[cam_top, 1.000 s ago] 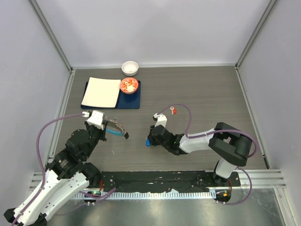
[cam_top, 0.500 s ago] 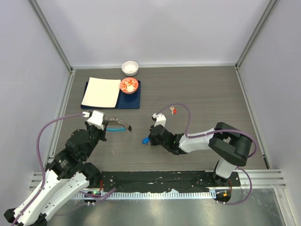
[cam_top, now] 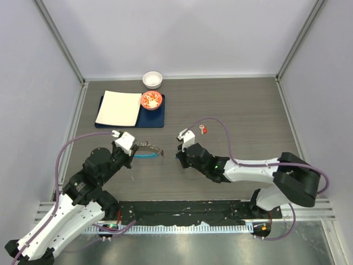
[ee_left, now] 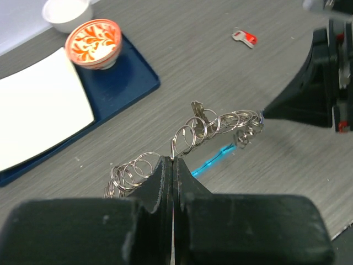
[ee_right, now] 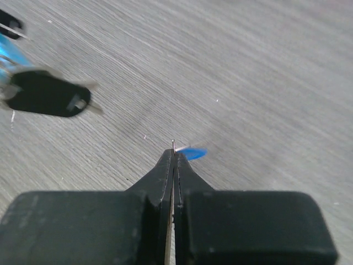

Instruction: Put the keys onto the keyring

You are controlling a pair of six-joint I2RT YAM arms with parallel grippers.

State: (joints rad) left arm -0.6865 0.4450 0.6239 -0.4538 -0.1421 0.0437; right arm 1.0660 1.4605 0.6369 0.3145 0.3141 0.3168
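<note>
The left gripper (ee_left: 172, 165), jaws pressed together, pinches the keyring (ee_left: 218, 122) above the table (ee_left: 248, 187). The right gripper (ee_right: 173, 154), jaws closed, grips the blue key (ee_right: 193, 153) apart from the keyring. The red key (ee_left: 244, 37) lies beyond, well apart.

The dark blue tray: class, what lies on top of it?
A flat white pad and a red patterned bowl sit on the tray. Whatever lies beneath the pad is covered.
</note>
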